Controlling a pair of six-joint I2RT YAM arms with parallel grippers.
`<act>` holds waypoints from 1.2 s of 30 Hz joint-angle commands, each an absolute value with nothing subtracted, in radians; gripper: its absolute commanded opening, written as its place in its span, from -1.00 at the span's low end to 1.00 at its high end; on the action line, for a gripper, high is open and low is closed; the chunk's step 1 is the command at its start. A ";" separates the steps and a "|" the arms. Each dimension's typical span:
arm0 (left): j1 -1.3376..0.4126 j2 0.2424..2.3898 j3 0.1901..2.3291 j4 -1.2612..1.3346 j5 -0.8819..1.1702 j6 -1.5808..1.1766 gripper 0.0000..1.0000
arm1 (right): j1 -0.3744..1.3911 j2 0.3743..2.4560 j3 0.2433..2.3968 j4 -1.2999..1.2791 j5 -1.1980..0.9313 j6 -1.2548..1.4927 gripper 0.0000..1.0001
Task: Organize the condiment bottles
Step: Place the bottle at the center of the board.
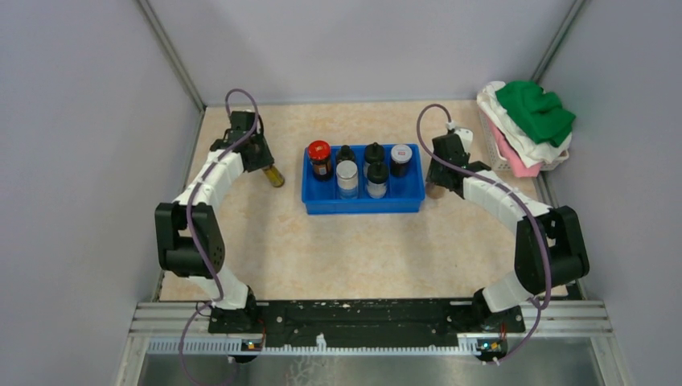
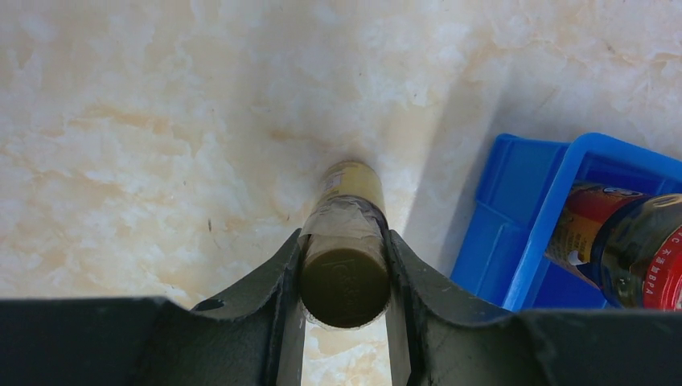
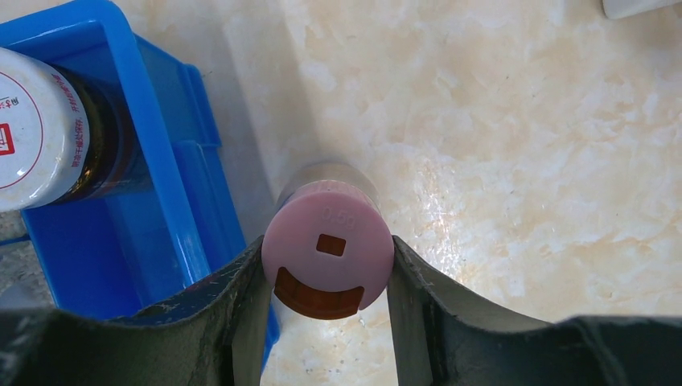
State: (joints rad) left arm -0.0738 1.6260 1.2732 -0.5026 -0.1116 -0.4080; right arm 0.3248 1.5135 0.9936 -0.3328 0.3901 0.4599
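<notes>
A blue tray (image 1: 363,203) in the middle of the table holds several upright condiment bottles, among them a red-capped jar (image 1: 319,151), black-capped ones (image 1: 373,151) and silver-capped ones (image 1: 347,170). My left gripper (image 1: 261,163) is left of the tray, shut on an olive-coloured bottle (image 1: 274,175) that slants out of the jaws; in the left wrist view the bottle (image 2: 346,277) sits tight between both fingers (image 2: 277,281). My right gripper (image 1: 438,178) is by the tray's right wall, shut on a pink-capped bottle (image 3: 327,241) that stands just outside the tray (image 3: 173,161).
A white basket with green, white and pink cloths (image 1: 527,125) sits at the back right. Grey walls close in the table on three sides. The red-capped jar (image 2: 635,249) shows in the left wrist view, and a white-lidded jar (image 3: 36,133) in the right wrist view.
</notes>
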 commanded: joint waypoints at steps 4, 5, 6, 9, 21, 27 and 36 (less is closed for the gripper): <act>-0.078 1.697 1.348 -0.528 -0.054 -0.363 -0.61 | 0.313 1.573 0.996 -0.430 0.355 0.436 -1.00; -0.078 1.699 1.345 -0.524 -0.042 -0.360 -0.49 | 0.313 1.573 0.994 -0.427 0.354 0.434 -1.00; -0.079 1.700 1.344 -0.519 -0.031 -0.358 -0.42 | 0.313 1.574 0.993 -0.425 0.353 0.433 -1.00; -0.081 1.693 1.335 -0.502 -0.017 -0.348 -0.22 | 0.313 1.576 0.991 -0.420 0.348 0.431 -1.00; -0.111 1.717 1.373 -0.493 -0.041 -0.329 0.14 | 0.312 1.579 0.987 -0.410 0.334 0.426 -1.00; -0.127 1.679 1.326 -0.425 -0.035 -0.332 0.22 | 0.313 1.579 0.972 -0.398 0.325 0.423 -1.00; -0.130 1.577 1.150 -0.272 -0.060 -0.364 0.24 | 0.311 1.579 0.958 -0.385 0.313 0.419 -1.00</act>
State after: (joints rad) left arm -0.1253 1.6642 1.2182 -0.3943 -0.0448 -0.3450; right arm 0.3241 1.5272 1.0023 -0.3206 0.3756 0.4179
